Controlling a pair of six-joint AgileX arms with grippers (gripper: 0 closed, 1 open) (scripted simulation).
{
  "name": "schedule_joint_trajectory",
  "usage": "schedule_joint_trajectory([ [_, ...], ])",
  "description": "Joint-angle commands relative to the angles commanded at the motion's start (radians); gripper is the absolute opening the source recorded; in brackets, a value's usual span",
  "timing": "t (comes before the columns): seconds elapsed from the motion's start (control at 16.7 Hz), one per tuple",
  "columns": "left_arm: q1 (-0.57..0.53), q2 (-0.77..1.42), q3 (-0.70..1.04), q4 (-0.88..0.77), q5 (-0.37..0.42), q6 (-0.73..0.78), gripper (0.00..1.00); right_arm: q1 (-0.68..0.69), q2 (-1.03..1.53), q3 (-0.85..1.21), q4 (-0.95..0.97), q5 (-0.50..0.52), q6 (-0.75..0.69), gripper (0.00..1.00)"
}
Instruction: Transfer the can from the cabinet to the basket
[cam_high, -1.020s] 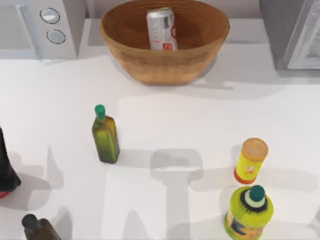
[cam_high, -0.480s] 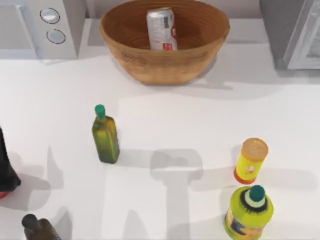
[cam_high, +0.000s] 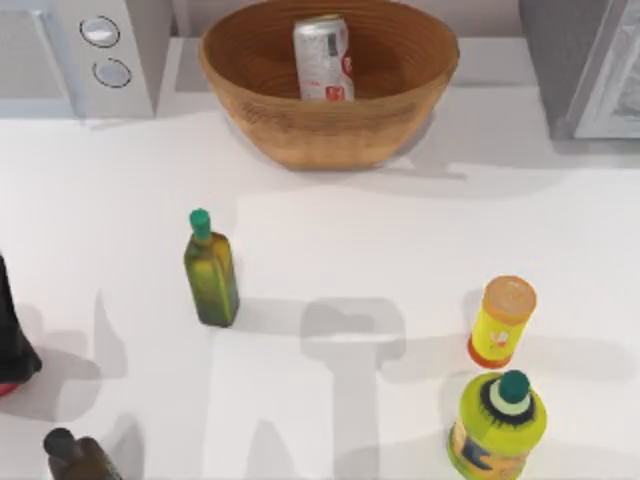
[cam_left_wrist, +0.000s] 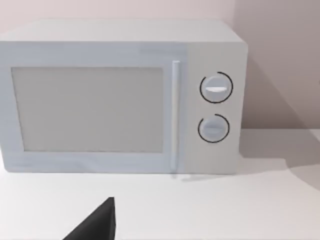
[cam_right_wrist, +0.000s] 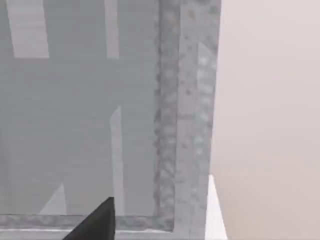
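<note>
Top view showed the can (cam_high: 322, 57) standing upright inside the basket (cam_high: 300, 130) at the far middle of the bench (cam_high: 330, 240), so by the look of it the transfer was done. The cabinet (cam_high: 560, 60) sat at the far right, its pale door (cam_high: 620, 90) shut. A microwave (cam_high: 110, 50) with 2 round knobs stood at the far left.

Left wrist view faced the microwave front (cam_left_wrist: 90, 110), with a dark tip of the left gripper (cam_left_wrist: 97, 222) at the frame's edge; I could not tell whether its fingers were spread or pressed together. Right wrist view looked at the grey cabinet wall (cam_right_wrist: 80, 100), with a dark tip of the right gripper (cam_right_wrist: 97, 222) in the same place; its fingers' state could not be told either. Neither was pinching the can.

Loose items stood on the near bench: a green bottle (cam_high: 210, 270) left of centre, a yellow tube (cam_high: 502, 320) and a yellow-green bottle (cam_high: 498, 420) on the right, a dark bottle (cam_high: 78, 455) near left.

Risks from here looked small. A careless arm sweep low over the bench could topple one of the tall bottles.
</note>
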Motion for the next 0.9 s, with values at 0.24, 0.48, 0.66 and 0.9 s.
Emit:
schedule_joint_trajectory([
  [0.24, 0.0, 0.0, 0.0, 0.0, 0.0, 0.0, 1.0, -0.012, -0.03, 0.304, -0.363, -0.015, 0.0, 1.0],
  [0.48, 0.0, 0.0, 0.0, 0.0, 0.0, 0.0, 1.0, -0.014, -0.08, 0.632, -0.774, -0.019, 0.0, 1.0],
  [0.66, 0.0, 0.0, 0.0, 0.0, 0.0, 0.0, 1.0, -0.009, -0.124, 0.847, -1.039, -0.015, 0.0, 1.0],
  [0.9, 0.0, 0.0, 0.0, 0.0, 0.0, 0.0, 1.0, 0.002, -0.177, 1.048, -1.257, -0.005, 0.0, 1.0],
])
